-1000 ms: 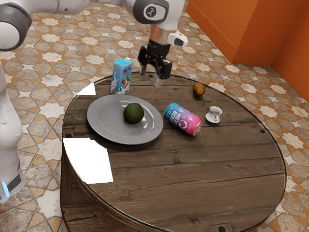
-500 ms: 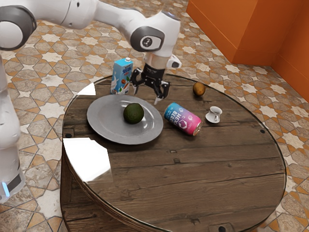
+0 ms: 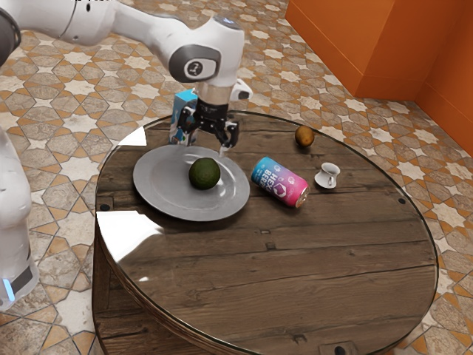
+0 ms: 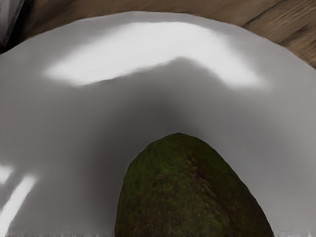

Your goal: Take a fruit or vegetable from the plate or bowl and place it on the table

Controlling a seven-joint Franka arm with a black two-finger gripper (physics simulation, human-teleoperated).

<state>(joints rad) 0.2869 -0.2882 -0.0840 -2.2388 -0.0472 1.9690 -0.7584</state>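
My claw [image 3: 201, 147] hangs over plate [image 3: 157, 186], fingers wide apart; avocado [image 3: 205, 174] sits below it, carton [image 3: 183, 97] stands near.

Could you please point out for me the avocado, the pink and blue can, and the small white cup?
Avocado [image 3: 205, 174]: exterior view, middle of its dark green skin.
Can [image 3: 280, 183]: exterior view, middle of its printed side.
Cup [image 3: 328, 171]: exterior view, its white outer wall.
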